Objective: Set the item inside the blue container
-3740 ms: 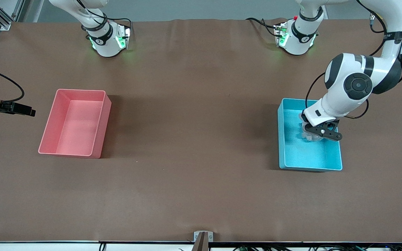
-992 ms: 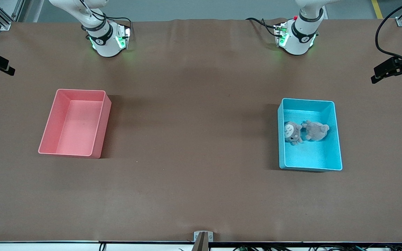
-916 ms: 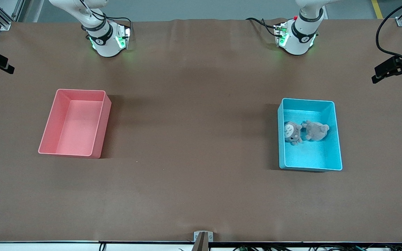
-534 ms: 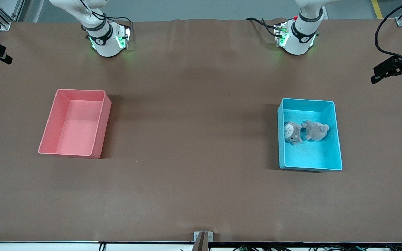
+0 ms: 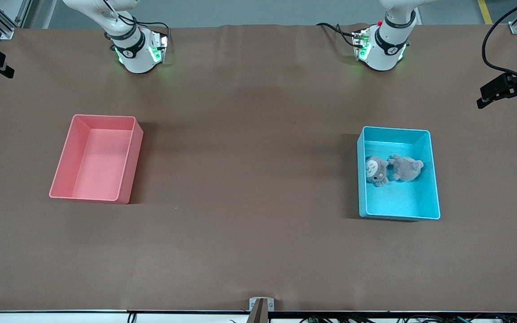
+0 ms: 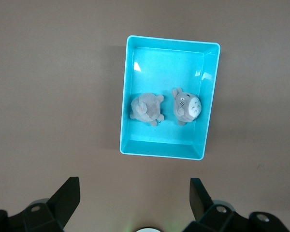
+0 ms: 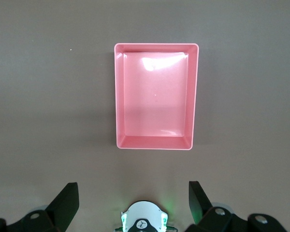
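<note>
Brown covering lies flat over the whole counter (image 5: pixel 249 242). On it, toward the left arm's end, the light blue rectangular plastic bin (image 5: pixel 435 179) holds two small grey plush toys (image 5: pixel 394 169) lying side by side, so the task looks finished. The pink rectangular plastic bin (image 5: pixel 133 152) holds nothing. The left tool (image 6: pixel 135 200) and right tool (image 7: pixel 133 199) hang high with fingers wide apart, holding nothing. No writing can be read.

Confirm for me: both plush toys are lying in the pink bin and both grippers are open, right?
Not quite. The two plush toys lie side by side in the blue container, not the pink bin, which holds nothing; the front view and both wrist views show this. The rest stands: the left gripper and the right gripper are both open.
</note>
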### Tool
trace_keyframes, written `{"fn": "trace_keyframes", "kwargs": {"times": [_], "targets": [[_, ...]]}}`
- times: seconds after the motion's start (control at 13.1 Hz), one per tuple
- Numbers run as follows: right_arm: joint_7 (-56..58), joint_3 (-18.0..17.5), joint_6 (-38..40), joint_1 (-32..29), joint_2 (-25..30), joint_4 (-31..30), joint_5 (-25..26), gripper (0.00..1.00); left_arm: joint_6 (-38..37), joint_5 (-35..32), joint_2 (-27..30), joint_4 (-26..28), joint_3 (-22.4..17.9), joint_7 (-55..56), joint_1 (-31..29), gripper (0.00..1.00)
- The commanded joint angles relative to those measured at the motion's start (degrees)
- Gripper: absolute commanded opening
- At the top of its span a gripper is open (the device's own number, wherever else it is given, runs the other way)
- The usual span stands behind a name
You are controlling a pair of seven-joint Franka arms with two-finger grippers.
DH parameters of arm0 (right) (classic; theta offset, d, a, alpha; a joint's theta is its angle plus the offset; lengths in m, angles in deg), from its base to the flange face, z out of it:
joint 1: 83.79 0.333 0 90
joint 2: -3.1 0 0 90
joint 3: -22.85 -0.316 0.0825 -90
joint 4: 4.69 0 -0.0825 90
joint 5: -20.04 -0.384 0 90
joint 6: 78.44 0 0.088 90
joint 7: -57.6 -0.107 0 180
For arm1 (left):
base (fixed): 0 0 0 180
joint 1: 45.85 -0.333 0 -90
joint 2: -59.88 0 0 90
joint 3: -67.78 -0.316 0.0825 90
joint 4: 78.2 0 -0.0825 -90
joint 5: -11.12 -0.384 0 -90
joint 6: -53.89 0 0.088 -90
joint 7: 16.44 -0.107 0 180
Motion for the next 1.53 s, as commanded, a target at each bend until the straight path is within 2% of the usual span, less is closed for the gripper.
{"fn": "trace_keyframes", "kwargs": {"times": [0.0,0.31,0.38,0.99,1.45], "targets": [[1.9,0.2,-0.3,-0.1,0.3,-0.2,0.0,1.00,1.2,0.4,-0.2,-0.3,0.3,0.0,-0.1,1.00],[2.4,0.3,-1.5,-0.2,0.3,-0.2,-0.1,1.00,1.9,-1.7,-0.7,-0.5,0.2,0.0,0.6,1.00],[3.2,0.3,-1.7,-0.2,0.3,-0.2,0.0,1.00,2.1,-3.4,-0.6,-0.5,-0.5,0.1,3.3,1.00],[3.2,0.5,-2.2,-1.2,0.2,-0.8,0.1,1.00,2.1,-3.8,-0.1,-0.3,-10.8,0.8,14.8,1.00],[3.0,0.5,-2.1,-1.4,-0.9,1.1,1.1,1.00,1.8,-2.7,0.2,-0.8,-11.3,0.1,14.1,1.00]]}}
